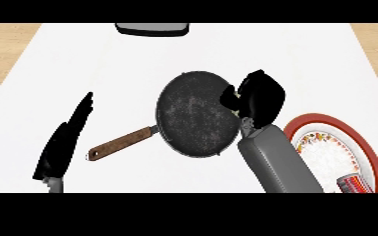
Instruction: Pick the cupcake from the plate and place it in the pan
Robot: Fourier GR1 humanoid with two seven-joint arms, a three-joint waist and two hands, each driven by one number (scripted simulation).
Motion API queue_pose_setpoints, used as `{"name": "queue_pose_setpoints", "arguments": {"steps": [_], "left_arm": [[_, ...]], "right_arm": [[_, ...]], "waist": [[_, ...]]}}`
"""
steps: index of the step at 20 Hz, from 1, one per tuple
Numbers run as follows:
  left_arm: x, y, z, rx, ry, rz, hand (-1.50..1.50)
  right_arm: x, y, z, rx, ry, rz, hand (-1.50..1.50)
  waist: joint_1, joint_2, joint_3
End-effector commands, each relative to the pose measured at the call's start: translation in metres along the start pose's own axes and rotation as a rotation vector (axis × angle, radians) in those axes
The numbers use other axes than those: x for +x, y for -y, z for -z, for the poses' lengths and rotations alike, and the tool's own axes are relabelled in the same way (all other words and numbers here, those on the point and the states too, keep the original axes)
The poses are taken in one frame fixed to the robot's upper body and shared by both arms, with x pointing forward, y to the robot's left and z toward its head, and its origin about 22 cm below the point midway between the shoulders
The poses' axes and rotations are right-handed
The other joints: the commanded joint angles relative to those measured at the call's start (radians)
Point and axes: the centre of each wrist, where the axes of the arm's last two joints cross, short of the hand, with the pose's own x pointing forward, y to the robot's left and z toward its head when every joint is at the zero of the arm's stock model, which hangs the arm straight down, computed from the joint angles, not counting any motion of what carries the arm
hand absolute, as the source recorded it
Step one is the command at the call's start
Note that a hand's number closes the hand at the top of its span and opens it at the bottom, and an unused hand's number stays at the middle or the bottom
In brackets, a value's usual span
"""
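Black and speckled, the pan [196,114] sits near the middle of the white counter [111,60], its wooden handle [122,144] pointing toward the front left. The right hand [260,97] hovers at the pan's right rim, fingers curled round something pale that barely shows under them; I take that to be the cupcake [233,101], though little of it can be made out. The red-rimmed plate [321,145] lies at the front right edge, with a striped thing [354,184] on its near side. The left hand [65,142] rests open, fingers straight, near the front left edge.

The risk, as I judge it, is letting go too soon: the hand is over the rim, not the pan's middle, so the cupcake could catch the edge and tip onto the counter. A dark tray-like thing [153,29] lies at the back edge.
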Motion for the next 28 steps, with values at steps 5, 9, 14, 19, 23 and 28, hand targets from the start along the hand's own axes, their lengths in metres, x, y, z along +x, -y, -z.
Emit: {"name": "queue_pose_setpoints", "arguments": {"steps": [5, 9, 14, 19, 23, 28], "left_arm": [[-0.005, 0.008, 0.0, -0.014, 0.015, -0.012, 0.0], [0.01, 0.006, 0.01, -0.039, 0.043, 0.004, 0.0], [0.002, 0.004, 0.007, -0.008, 0.021, -0.016, 0.0], [0.001, 0.007, 0.0, -0.013, -0.016, -0.01, 0.0], [-0.005, 0.0, -0.006, 0.006, -0.018, 0.004, 0.0], [-0.016, 0.006, -0.013, 0.039, -0.035, -0.021, 0.0]], "right_arm": [[-0.01, -0.018, 0.042, 0.175, -0.33, 0.334, 1.5], [-0.012, -0.027, 0.053, 0.226, -0.401, 0.474, -1.5], [-0.001, -0.037, 0.047, 0.024, -0.276, 0.653, -1.5], [0.007, -0.037, 0.059, -0.187, -0.282, 0.781, -1.5], [-0.022, -0.055, 0.059, -0.328, -0.36, 0.845, -1.5], [-0.045, -0.057, 0.052, -0.391, -0.427, 0.91, -1.5]], "waist": [[0.023, 0.012, 0.005], [0.044, 0.017, 0.006], [0.032, 0.004, 0.001], [0.014, -0.003, 0.0], [-0.017, -0.014, -0.001], [-0.057, -0.027, -0.003]]}}
